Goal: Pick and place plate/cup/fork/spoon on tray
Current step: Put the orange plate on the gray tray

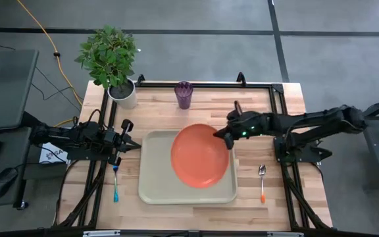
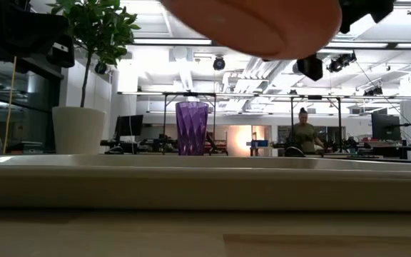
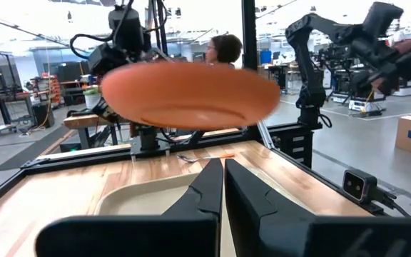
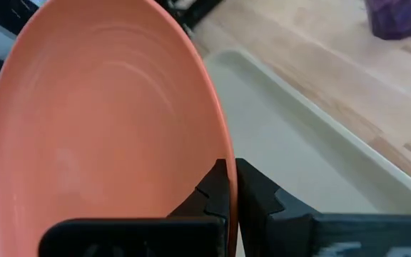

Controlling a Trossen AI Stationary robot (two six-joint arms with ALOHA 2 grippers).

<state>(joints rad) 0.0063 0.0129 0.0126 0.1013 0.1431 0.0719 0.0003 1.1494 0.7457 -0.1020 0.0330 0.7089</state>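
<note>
The right gripper [image 1: 224, 135] pinches the rim of the orange plate [image 1: 201, 155], its 2 fingers [image 4: 223, 187] clamped narrow on the plate's edge, and holds it in the air over the cream tray [image 1: 155, 187]; the low view shows the plate's underside [image 2: 252, 25] well clear of the tray's rim [image 2: 191, 165]. Seen from above, the plate hangs over the tray's right half.

Toward the table's near edge, the blue-handled fork [image 1: 116, 184] lies on the wood just beside the tray's left rim, and the orange-handled spoon [image 1: 262, 183] lies off the tray's right rim, near the table's right edge (bowl pointing toward the far side).

The left gripper [image 1: 129, 145] waits at the table's left edge, just beside the tray's left rim, its 2 fingers [image 3: 209, 187] drawn together with only a thin slit between them and nothing held.

At the table's far edge, the purple cup [image 1: 183, 95] stands upright, well apart from the tray. A potted plant [image 1: 114, 62] in a white pot occupies the far left corner. Beyond the table, a person [image 2: 303, 135] is visible in the room.
</note>
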